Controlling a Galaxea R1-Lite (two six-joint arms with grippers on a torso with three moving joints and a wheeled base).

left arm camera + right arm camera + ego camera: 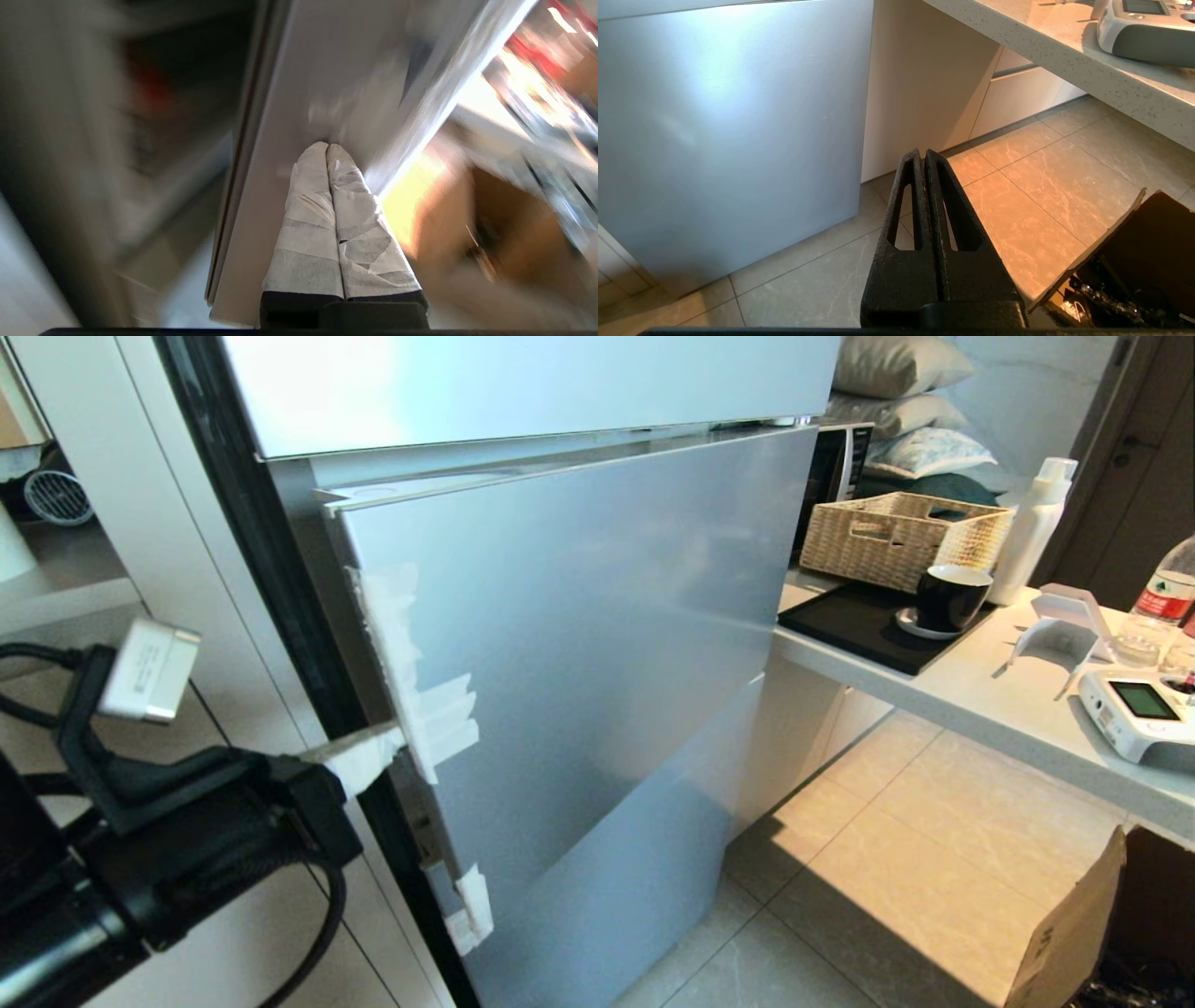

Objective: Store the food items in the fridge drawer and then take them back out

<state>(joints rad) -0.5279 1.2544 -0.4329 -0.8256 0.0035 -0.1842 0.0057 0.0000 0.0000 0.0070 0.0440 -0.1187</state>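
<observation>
- Head view: the left gripper (373, 756), fingers wrapped in white tape and pressed together with nothing between them, sits at 9 o'clock with its tips against the taped free edge of the silver fridge door (579, 644). The door stands slightly ajar. Judged step: closing or opening this door; which of the two cannot be told. Neither the fridge drawer nor any food item is visible here.
- Head view, surroundings: at 2 o'clock a counter (980, 700) carries a wicker basket (896, 537), a black cup (950, 597) on a dark tray, a white bottle (1032, 537) and a small white device (1139, 705). A cardboard box (1074, 933) sits on the floor at 5 o'clock, within the door's likely swing, a possible obstruction.
- Left wrist view: the taped fingers (308, 224) lie closed side by side, tips on the door panel. A red blur shows in the dark gap at 10 o'clock; too smeared to identify as food.
- Right wrist view: the right gripper (924, 161), black fingers shut and empty, hangs parked above floor tiles (1017, 200), door face at 9 o'clock, box at 4 o'clock.
- Next move calls for steady contact on the door edge.
</observation>
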